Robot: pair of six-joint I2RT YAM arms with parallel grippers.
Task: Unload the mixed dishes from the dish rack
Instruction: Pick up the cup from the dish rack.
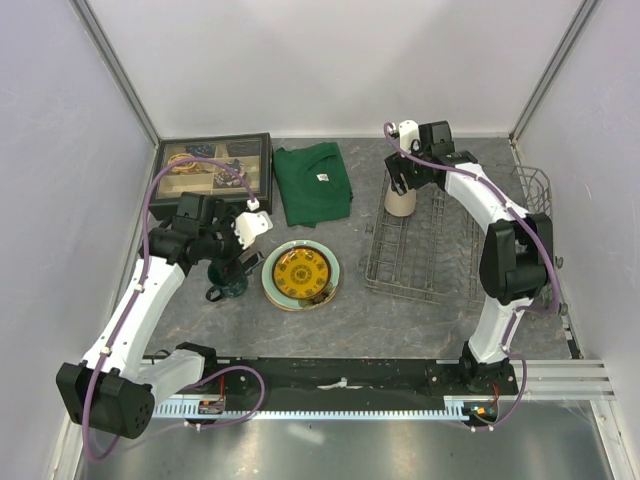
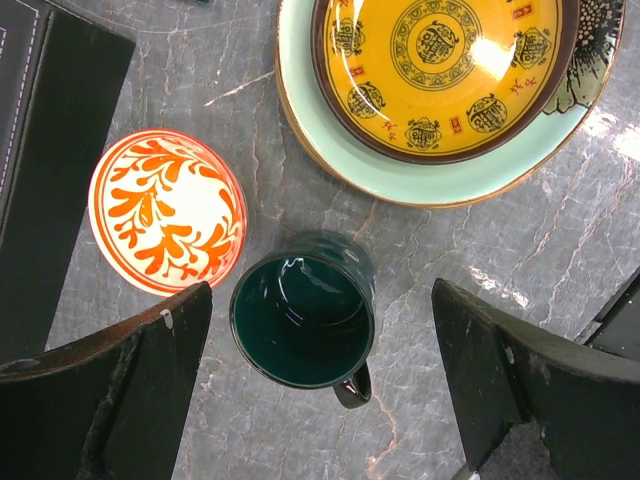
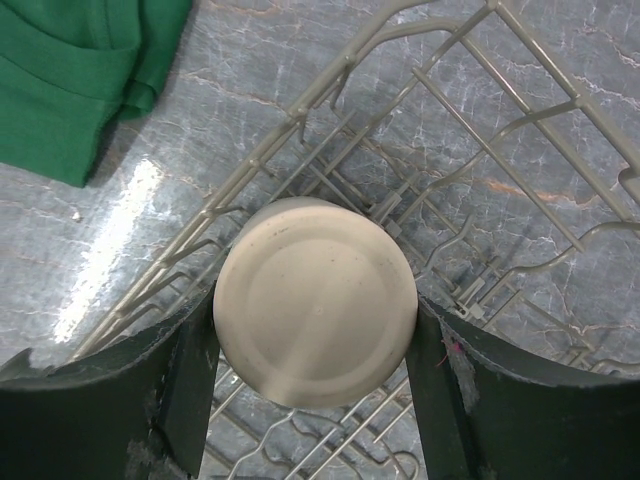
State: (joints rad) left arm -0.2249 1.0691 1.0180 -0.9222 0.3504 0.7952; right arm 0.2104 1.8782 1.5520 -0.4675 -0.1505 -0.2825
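Observation:
A beige tumbler [image 3: 315,300] stands upside down in the far left corner of the grey wire dish rack [image 3: 480,140], also seen from above [image 1: 430,250]. My right gripper [image 3: 313,335] is shut on the tumbler [image 1: 400,205], one finger pressed on each side. On the table left of the rack, a dark green mug [image 2: 303,320] stands upright, handle toward the camera. My left gripper [image 2: 322,388] hovers over it, open and touching nothing. A red-and-white bowl [image 2: 167,210] sits beside the mug. The small yellow plate [image 2: 445,70] lies on the pale green plate [image 2: 330,150].
A folded green cloth [image 1: 313,182] lies at the back, left of the rack. A black compartmented tray [image 1: 215,165] fills the back left corner. The stacked plates [image 1: 300,273] sit mid-table between the arms. White walls close in the table.

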